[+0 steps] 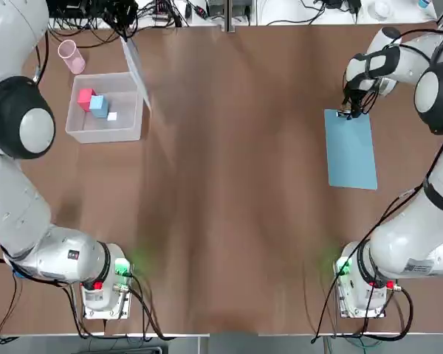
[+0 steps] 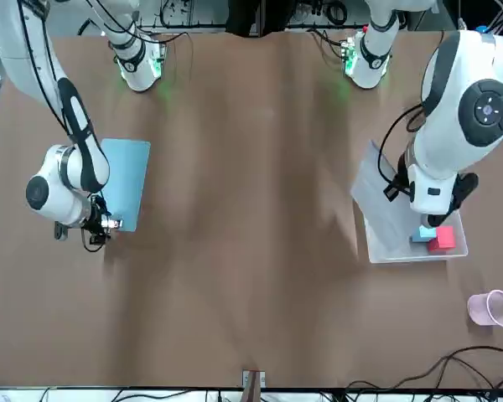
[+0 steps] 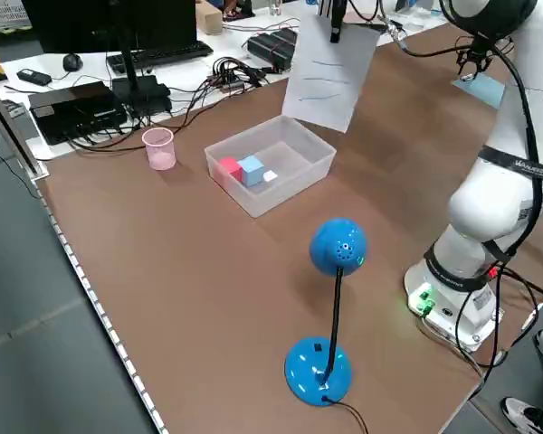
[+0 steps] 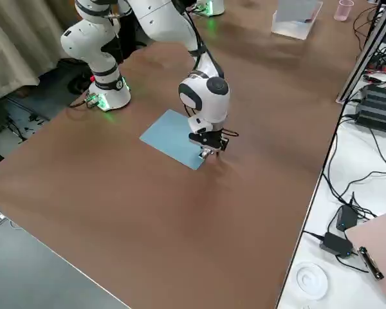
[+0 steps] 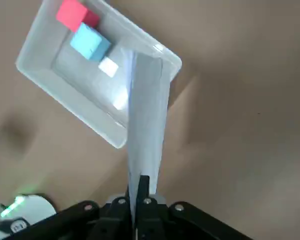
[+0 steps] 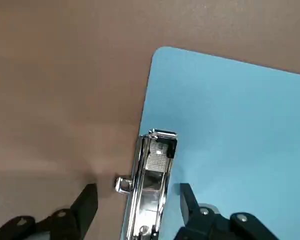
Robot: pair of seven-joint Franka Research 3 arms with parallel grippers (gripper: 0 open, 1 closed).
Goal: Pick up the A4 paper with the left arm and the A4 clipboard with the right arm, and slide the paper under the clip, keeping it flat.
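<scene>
The white A4 paper (image 5: pixel 147 125) hangs on edge from my left gripper (image 5: pixel 138 194), which is shut on its top edge. The sheet (image 1: pixel 136 70) hovers over the far-left side of the table, above the white bin's rim; it also shows as a tilted sheet (image 3: pixel 330 77) from the side. The light-blue clipboard (image 1: pixel 350 149) lies flat at the right of the table, its clip (image 6: pixel 155 172) on the far short edge. My right gripper (image 6: pixel 136 196) is low over that end, open, one finger on each side of the clip. The right gripper (image 2: pixel 101 226) touches nothing I can see.
A white plastic bin (image 1: pixel 133 107) holds a red block (image 1: pixel 85 98), a blue block (image 1: pixel 100 106) and a small white piece. A pink cup (image 1: pixel 71 56) stands behind it. A blue round-headed stand (image 3: pixel 335 249) sits near the left arm's base. Cables line the far edge.
</scene>
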